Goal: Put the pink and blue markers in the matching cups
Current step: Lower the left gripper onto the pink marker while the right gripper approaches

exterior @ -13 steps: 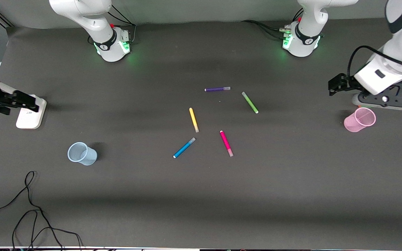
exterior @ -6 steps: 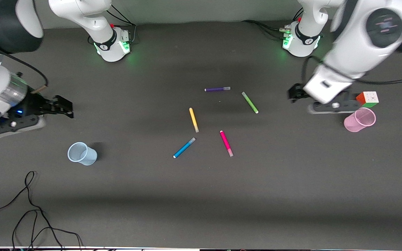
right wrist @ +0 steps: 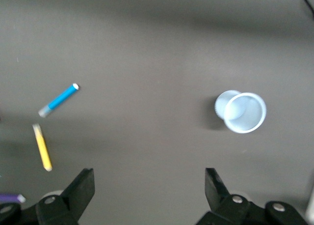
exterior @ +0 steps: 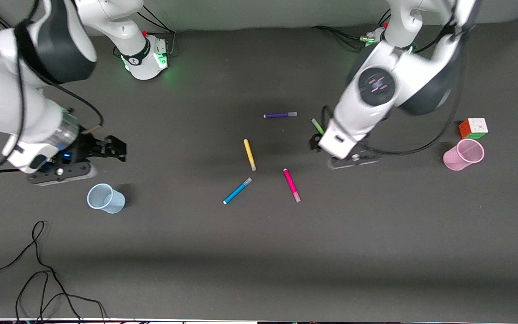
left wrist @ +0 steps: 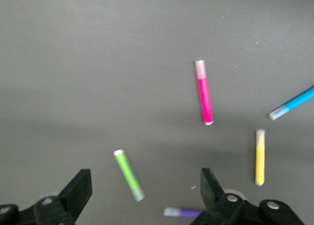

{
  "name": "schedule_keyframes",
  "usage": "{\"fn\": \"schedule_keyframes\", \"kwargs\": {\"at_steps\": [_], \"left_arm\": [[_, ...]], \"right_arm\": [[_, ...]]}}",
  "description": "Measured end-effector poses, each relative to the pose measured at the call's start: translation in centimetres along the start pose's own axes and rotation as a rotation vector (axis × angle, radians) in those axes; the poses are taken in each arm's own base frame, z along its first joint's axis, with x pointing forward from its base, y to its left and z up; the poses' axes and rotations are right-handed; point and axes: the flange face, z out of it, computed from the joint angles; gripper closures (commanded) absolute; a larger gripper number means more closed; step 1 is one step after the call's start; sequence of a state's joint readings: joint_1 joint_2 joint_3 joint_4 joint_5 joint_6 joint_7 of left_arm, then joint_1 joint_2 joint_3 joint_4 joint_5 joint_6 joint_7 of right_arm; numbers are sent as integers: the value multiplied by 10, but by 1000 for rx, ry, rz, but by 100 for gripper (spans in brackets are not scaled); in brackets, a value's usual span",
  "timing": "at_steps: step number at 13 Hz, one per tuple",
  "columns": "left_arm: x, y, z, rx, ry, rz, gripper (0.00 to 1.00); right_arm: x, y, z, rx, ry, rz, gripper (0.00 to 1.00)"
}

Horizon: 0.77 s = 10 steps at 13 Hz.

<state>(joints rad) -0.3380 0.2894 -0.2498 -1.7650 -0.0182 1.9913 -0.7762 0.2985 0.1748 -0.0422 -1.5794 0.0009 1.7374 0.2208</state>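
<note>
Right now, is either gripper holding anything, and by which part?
Nothing is held. The left gripper is open over the green pen; the right gripper is open above bare table near the blue cup.

no text, label, brand name or number can be read anywhere in these views. the black bands on the two arm bases (exterior: 144,56) at the top of the front view carry small white marks, too small to make out. the cube (exterior: 474,128) at the right edge of the front view shows only plain coloured squares.
</note>
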Motion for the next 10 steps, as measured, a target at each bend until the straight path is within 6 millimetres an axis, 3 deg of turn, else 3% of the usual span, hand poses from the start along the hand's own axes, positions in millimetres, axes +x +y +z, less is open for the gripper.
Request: {"fn": "schedule_keyframes", "kwargs": {"at_steps": [3,7,10], "left_arm": [[10,31,64,-27,-17,-71,2],[19,68,133,-43,-53,-144,2],[26,78,173,-59,-63,-171,5]], "right_arm": [[-2,-46,12,12,11,202,0],[10,-66,29,56,-8,492,0],[20,-97,53,59,-4,652,0]]}}
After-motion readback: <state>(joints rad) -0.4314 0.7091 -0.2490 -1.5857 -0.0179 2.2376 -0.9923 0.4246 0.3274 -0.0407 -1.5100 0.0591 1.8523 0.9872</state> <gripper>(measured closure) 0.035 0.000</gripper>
